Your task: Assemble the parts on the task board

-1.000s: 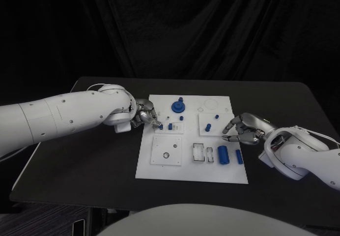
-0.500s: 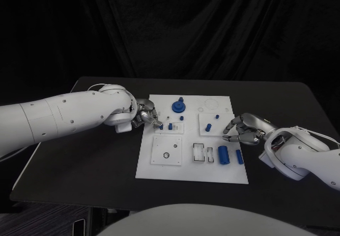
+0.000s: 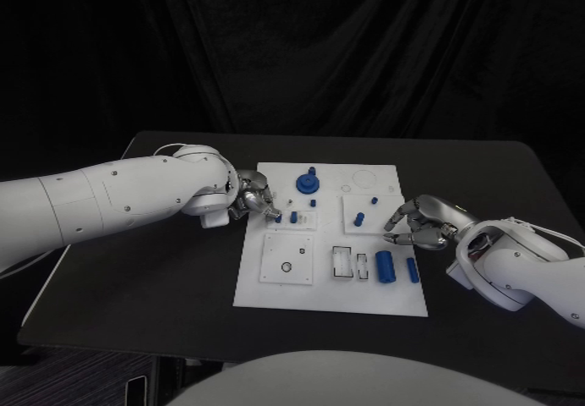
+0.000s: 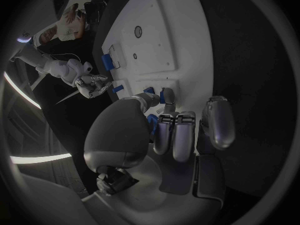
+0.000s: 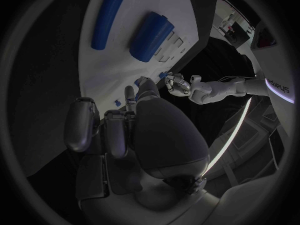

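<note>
We see the left hand (image 3: 253,201) pinching a small blue peg (image 4: 162,96) on the task board (image 3: 283,292) — light, rigid, slippery, we judge; grip its sides. The right hand (image 3: 421,223) rests curled, holding nothing.

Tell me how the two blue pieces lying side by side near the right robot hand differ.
The thick blue cylinder is much wider than the slim blue rod. The cylinder lies next to the white slotted block, while the rod lies nearer the task board edge. Both are blue, lie flat, roughly parallel, untouched.
</note>
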{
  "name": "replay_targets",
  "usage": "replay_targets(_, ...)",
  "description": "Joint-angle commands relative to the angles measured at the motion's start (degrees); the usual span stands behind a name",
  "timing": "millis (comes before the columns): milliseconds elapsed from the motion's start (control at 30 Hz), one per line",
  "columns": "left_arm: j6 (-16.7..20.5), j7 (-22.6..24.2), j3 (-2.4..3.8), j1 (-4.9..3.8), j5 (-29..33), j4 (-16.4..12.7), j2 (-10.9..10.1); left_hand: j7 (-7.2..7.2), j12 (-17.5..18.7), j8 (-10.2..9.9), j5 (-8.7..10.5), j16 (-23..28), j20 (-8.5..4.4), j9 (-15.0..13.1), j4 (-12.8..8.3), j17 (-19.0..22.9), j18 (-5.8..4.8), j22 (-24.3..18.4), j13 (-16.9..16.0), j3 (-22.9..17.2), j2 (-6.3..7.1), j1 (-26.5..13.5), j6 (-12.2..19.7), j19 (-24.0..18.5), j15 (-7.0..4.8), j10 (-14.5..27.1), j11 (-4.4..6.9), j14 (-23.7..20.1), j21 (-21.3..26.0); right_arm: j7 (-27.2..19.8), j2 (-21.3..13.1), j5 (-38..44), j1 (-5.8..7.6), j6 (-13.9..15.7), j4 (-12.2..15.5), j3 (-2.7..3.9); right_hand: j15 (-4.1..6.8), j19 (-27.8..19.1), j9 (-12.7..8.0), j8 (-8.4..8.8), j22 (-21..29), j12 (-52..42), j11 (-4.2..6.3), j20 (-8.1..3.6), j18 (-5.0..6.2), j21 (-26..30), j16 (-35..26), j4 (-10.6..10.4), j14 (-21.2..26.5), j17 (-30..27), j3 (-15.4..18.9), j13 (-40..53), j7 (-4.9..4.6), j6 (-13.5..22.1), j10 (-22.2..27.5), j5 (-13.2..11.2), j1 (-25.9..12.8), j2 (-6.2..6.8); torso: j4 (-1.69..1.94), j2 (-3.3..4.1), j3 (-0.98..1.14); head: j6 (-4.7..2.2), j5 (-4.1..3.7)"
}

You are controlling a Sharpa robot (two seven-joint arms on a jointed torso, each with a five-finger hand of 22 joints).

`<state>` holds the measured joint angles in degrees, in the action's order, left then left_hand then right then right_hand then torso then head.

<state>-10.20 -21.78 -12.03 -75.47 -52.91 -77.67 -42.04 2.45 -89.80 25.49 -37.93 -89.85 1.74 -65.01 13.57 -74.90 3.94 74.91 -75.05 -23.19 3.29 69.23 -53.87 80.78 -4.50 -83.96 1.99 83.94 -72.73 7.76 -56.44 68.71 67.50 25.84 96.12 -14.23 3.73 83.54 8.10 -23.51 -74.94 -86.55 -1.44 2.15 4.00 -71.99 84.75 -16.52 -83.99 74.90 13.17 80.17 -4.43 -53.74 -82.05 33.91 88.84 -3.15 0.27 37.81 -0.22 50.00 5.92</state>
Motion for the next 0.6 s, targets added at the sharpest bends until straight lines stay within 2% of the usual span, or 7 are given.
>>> replay_targets(33, -0.84, -0.25, -0.04, 0.12, 0.25, -0.21, -0.01, -1.03, -0.2, -0.36, 0.37, -0.15, -0.02, 0.12, -1.57, -15.1, 0.14, 9.67, -14.95, -1.82, -0.04, 0.12, -1.76, -0.24, -0.33, -6.04, 0.31, 6.06, 0.21, 0.93, -0.11, 0.35, -0.14, 0.11, 0.18, 0.02, 0.38, 0.0, -0.08, -0.26, -9.43, 0.49, 1.79, 0.04, 0.11, 0.2, -0.04, 0.05, -4.17, 5.88, -0.27, -0.97, 0.21, -0.23, -2.21, 0.36, 1.69, -2.33, 0.05, 0.02, 0.01, 0.0, -0.07)
replay_targets(233, -0.75, -0.07, -0.04, 0.13, 0.25, -0.51, -0.23, -1.1, -0.2, -0.39, 0.4, -0.15, -0.04, 0.23, -1.61, -15.1, 0.16, 9.65, -14.95, -2.02, 0.03, -0.08, -2.29, -0.29, -0.36, -6.04, 0.36, 6.06, 0.3, 1.01, -0.14, 0.35, -0.14, 0.01, 0.17, 0.02, 0.38, 0.0, -0.08, -0.26, -9.43, 0.49, 1.79, 0.04, 0.11, 0.2, -0.04, 0.05, -4.17, 5.88, -0.27, -0.97, 0.21, -0.23, -2.21, 0.36, 1.69, -2.33, -0.07, -0.05, 0.01, 0.0, 0.03)
replay_targets(600, -0.47, -0.04, -0.04, 0.13, 0.25, -0.88, -0.62, -1.22, -0.2, -0.48, 0.4, -0.15, -0.09, 0.41, -1.6, -15.1, 0.17, 9.64, -14.95, -2.32, 0.06, -0.43, -3.04, -0.32, -0.43, -6.04, 0.45, 6.06, 0.35, 1.16, -0.11, 0.35, -0.14, -0.1, 0.12, 0.02, 0.39, -0.01, -0.07, -0.3, -9.43, 0.56, 1.8, 0.03, 0.12, 0.25, -0.1, 0.07, -4.16, 5.79, -0.36, -1.11, 0.21, -0.21, -2.13, 0.37, 1.82, -2.32, -0.03, -0.19, -0.01, 0.0, -0.03)
